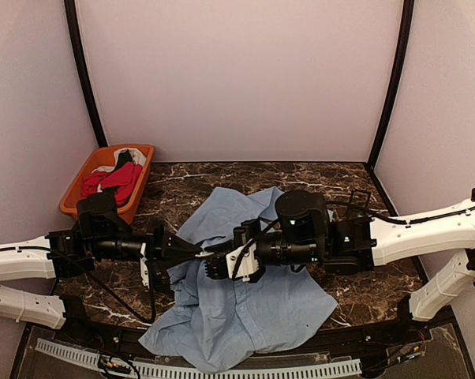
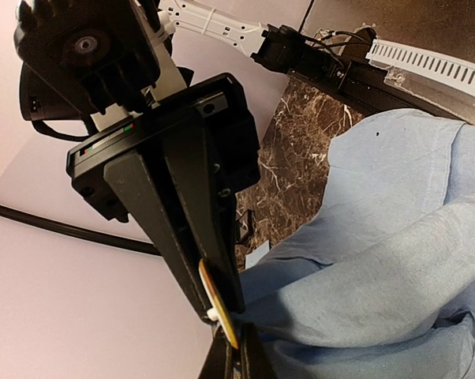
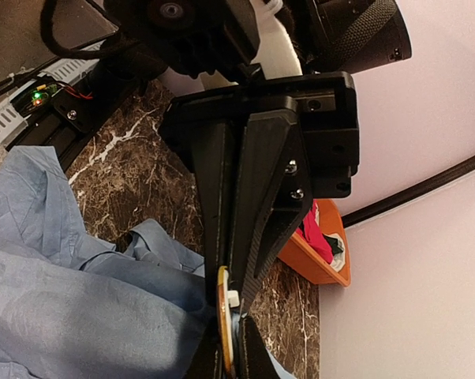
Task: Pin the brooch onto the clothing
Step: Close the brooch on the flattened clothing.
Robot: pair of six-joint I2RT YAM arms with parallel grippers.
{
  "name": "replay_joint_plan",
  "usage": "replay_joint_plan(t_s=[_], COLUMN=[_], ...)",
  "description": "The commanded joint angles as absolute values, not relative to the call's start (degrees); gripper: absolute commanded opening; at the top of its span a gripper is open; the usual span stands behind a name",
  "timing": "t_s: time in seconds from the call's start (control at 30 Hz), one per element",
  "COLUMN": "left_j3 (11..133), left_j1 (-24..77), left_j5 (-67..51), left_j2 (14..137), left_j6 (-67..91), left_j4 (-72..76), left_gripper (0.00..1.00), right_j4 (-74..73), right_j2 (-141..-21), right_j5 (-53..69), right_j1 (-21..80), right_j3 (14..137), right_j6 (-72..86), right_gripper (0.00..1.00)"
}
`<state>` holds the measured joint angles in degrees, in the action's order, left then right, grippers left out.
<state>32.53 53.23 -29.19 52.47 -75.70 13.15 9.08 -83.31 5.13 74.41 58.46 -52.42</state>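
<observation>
The brooch (image 2: 218, 304) is pinched in the closed left gripper (image 1: 196, 254); the right gripper (image 1: 211, 268), met tip to tip, seems closed on it too. The shirt (image 1: 222, 316) is found just below.

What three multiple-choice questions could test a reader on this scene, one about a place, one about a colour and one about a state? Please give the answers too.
1. Where does the orange basket stand?
A. at the far left of the table
B. at the near right edge
C. between the arm bases

2. What colour is the shirt spread out here?
A. red
B. white
C. light blue

3. How is the left gripper set?
A. wide open
B. shut on the brooch
C. out of view

Answers:
1 A: the top view shows it by the far left wall.
2 C: the fabric is pale blue in all views.
3 B: its fingers are closed, with the gold disc at their tips.
</observation>
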Motion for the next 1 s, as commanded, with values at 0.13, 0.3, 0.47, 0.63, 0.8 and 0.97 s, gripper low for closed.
replay_joint_plan(t_s=[0.13, 0.3, 0.47, 0.63, 0.8, 0.97], left_j3=[33.57, 33.49, 33.06, 35.19, 34.43, 33.23], left_j1=[53.17, 53.13, 53.12, 53.17, 53.11, 53.16], left_j5=[-28.43, -28.11, -26.60, -23.82, -21.21, -21.02], left_j2=[52.53, 52.72, 52.73, 54.92, 55.08, 54.92], left_j6=[-76.88, -76.82, -76.99, -85.55, -88.75, -88.00], left_j4=[15.18, 15.57, 16.85, 11.68, 14.43, 17.35], left_gripper=[0.01, 0.01, 0.01, 0.01, 0.01, 0.01], right_j4=[6.91, 5.55, 4.49, 3.26, 10.36, 25.63], right_j2=[-83.30, -83.23, -83.90, -87.03, -89.29, -92.78], right_j5=[5.17, 6.81, 8.01, 8.73, 3.26, -5.11], right_j1=[76.44, 76.55, 76.44, 76.37, 77.26, 78.50], right_j3=[56.18, 56.09, 55.29, 56.13, 52.58, 46.63], right_j6=[-53.85, -53.95, -55.45, -55.60, -60.24, -66.41], right_gripper=[0.00, 0.00, 0.00, 0.00, 0.00, 0.00])
